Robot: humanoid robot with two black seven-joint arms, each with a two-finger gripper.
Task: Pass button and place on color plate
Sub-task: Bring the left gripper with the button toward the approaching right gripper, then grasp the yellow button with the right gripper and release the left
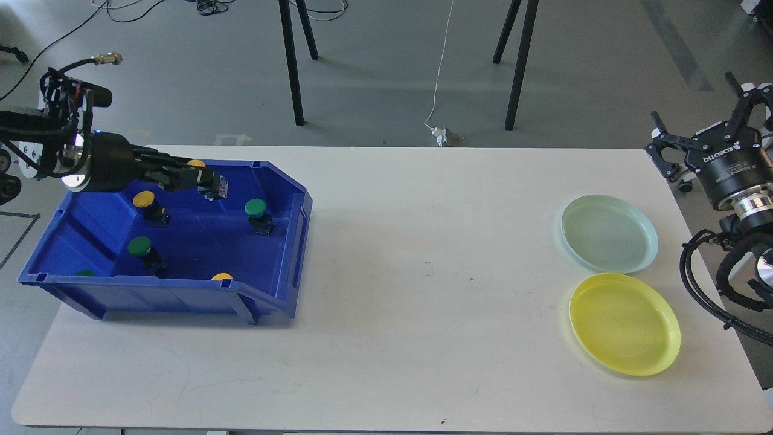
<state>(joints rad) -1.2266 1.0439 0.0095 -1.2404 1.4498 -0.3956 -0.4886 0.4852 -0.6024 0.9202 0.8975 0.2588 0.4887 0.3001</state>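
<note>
**A:** What's in the bin?

**B:** The blue bin (181, 290) sits on the left side of the white table (423, 362), its open front facing right. Inside I count a yellow button (144, 199) near the back left, a green button (255, 208) toward the right, and another green button (139, 246) lower left. Two more caps just peek over the front wall — a green one (85, 273) at the left and a yellow one (222, 277) nearer the middle.

**A:** And the left arm?

**B:** The left gripper (211, 184) reaches into the bin from the left, up by the back wall. Its fingers are closed around a small object with a greyish body (218, 186), and a yellow cap (195, 163) shows just behind the fingers. Whether cap and body are one piece I cannot tell.

**A:** The plates?

**B:** Both are on the far right of the table, well apart from the bin. The pale green plate (610, 232) lies farther back, the yellow plate (625, 323) just in front of it — nearly touching. Nothing lies on either.

**A:** Right arm?

**B:** The right gripper (703, 136) is off the table's right edge, beside the green plate, fingers spread wide and holding nothing.
</note>
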